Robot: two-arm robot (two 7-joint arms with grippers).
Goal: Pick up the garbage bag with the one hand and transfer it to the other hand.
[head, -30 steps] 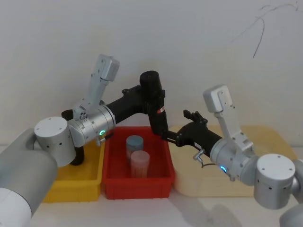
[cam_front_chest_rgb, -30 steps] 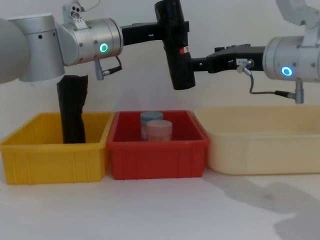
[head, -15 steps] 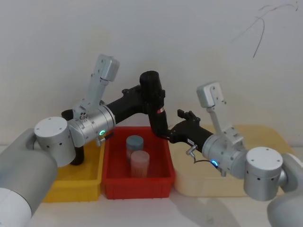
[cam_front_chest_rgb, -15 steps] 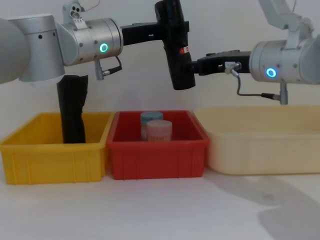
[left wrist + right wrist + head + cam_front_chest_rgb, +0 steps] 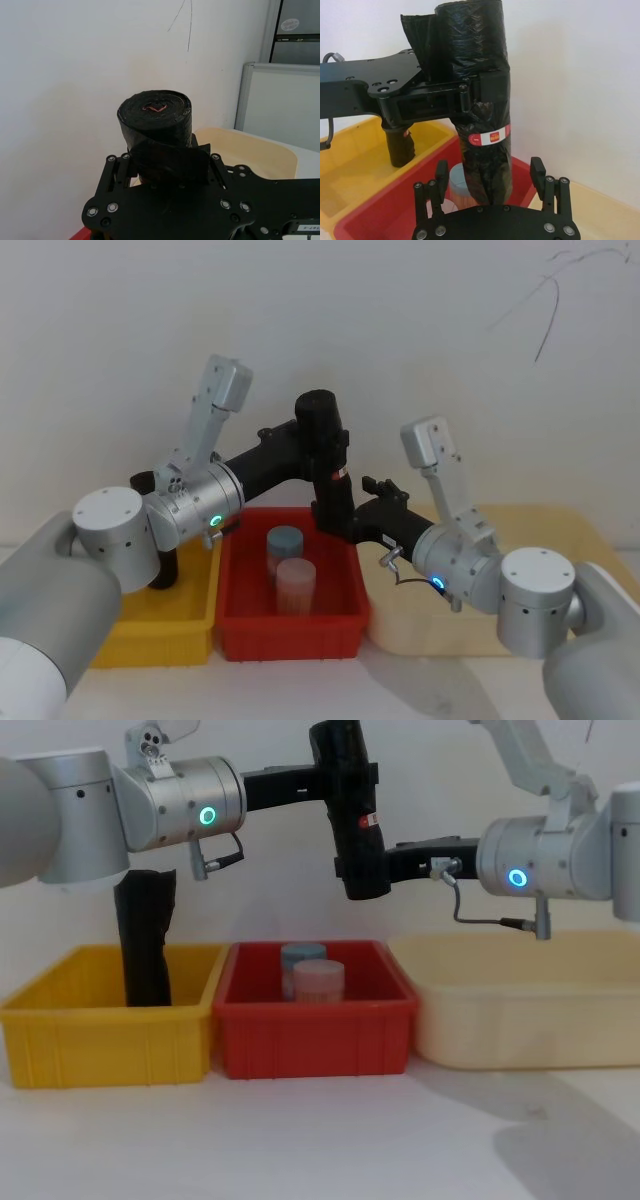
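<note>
Right wrist view: bag [image 5: 484, 162] between fingers [image 5: 537, 172]

The garbage bag [image 5: 352, 820] is glossy, crinkled black plastic; the red bin [image 5: 310, 1042] is smooth plastic.

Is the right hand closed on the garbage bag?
No, the right hand has its fingers open on either side of the garbage bag, with a gap at each side.

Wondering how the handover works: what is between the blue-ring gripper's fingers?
The lower end of the garbage bag, in the right wrist view. The right gripper stands open, a finger either side, not touching it; the left gripper clamps it higher up.
</note>
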